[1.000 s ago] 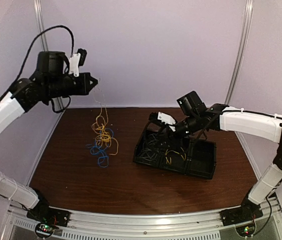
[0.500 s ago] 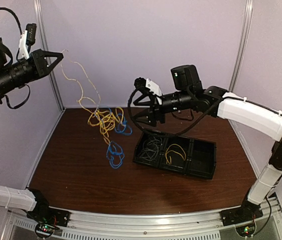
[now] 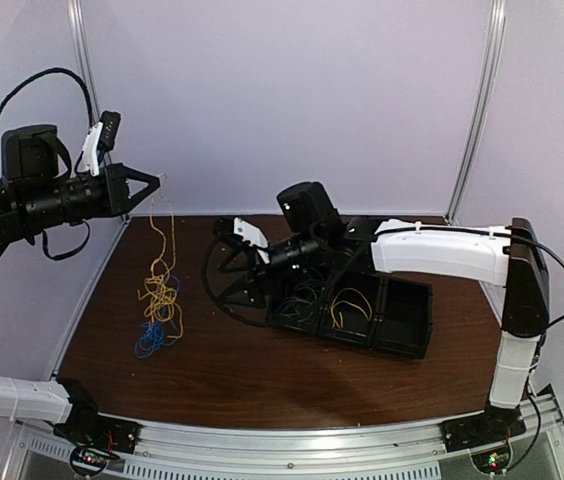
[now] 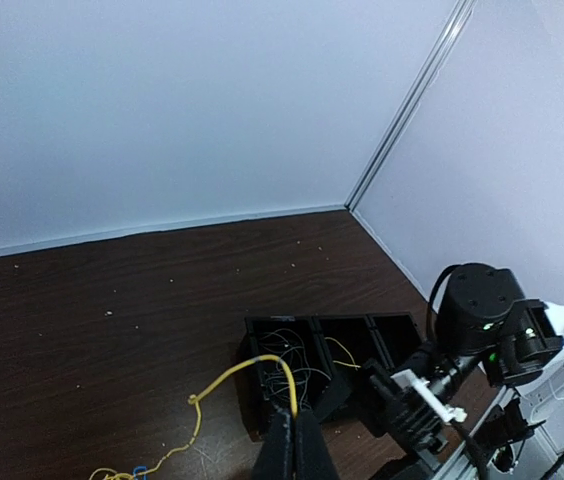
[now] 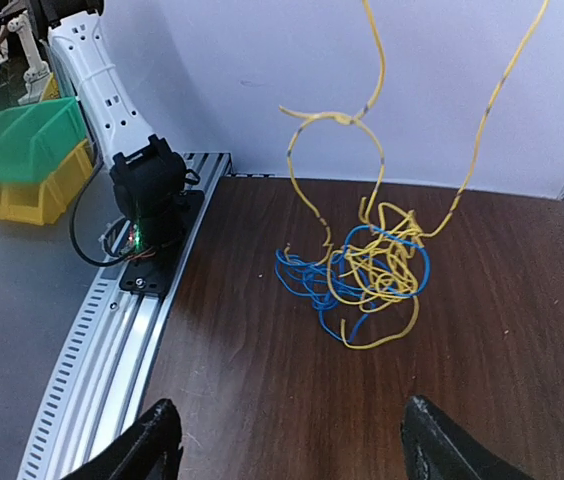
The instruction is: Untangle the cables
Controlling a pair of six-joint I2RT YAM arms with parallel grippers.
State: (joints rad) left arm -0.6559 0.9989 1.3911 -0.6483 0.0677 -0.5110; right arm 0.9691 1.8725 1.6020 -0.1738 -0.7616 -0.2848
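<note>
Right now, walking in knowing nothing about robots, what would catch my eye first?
A tangle of yellow and blue cables dangles over the table's left side from the left arm's jaws, shut and raised high. The right arm's jaws gape wide toward it, beside a black tray holding more cable loops.

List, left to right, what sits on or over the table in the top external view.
tangled yellow and blue cables → right gripper, open → black tray → right arm's upright white link
</note>
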